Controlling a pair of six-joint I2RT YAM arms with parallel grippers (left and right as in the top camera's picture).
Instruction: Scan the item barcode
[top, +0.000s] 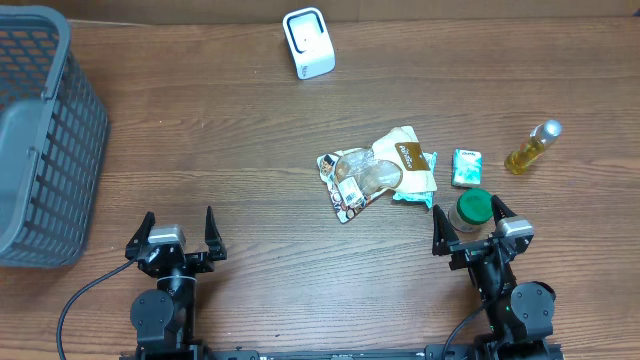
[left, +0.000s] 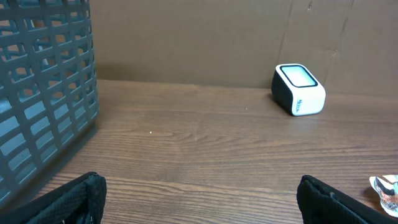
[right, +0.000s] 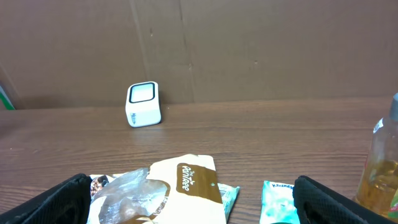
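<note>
Overhead is showing one scanner (top: 308, 42), one basket (top: 60, 170), one bottle (top: 532, 146), one green-lidded jar (top: 473, 207) and two teal packets (top: 466, 167). I am holding both my jaws wide, gripping nothing.

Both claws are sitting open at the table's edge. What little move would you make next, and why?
Probably ease the right gripper forward onto the green-lidded jar. Its jaws are open and hold nothing, the jar stands nearest to it, and the white scanner stands at the far edge with nothing held up to it. The left gripper, also open, has no item near it.
</note>
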